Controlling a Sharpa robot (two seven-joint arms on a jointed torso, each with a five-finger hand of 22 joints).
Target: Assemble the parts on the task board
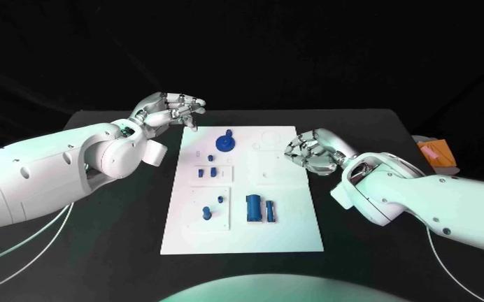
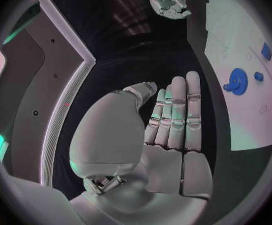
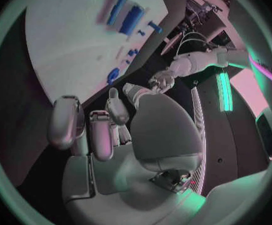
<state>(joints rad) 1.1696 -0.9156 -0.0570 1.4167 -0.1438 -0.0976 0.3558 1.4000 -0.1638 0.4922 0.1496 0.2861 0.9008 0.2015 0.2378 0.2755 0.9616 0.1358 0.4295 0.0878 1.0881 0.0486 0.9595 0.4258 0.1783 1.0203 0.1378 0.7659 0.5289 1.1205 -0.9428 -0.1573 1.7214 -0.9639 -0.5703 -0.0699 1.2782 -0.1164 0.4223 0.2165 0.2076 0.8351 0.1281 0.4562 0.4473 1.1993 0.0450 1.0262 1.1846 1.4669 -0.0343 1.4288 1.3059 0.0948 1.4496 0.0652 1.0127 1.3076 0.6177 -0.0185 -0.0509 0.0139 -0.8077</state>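
Note:
The white task board (image 1: 287,228) lies in the middle of the black table. A round blue disc part (image 1: 228,141) sits near its far end, with small blue parts (image 1: 207,172) below it and two larger blue blocks (image 1: 254,207) nearer me. My left hand (image 1: 166,112) hovers above the table just off the board's far left corner, fingers straight and together (image 2: 176,115), holding nothing. Over the board's right edge floats my right hand (image 1: 315,150), its fingers loosely bent (image 3: 101,132) and empty. The disc (image 2: 237,80) and the blocks (image 3: 133,17) also appear in the wrist views.
An orange object (image 1: 433,152) lies at the table's right edge beyond my right arm. Black table surface (image 1: 121,246) flanks the board on both sides.

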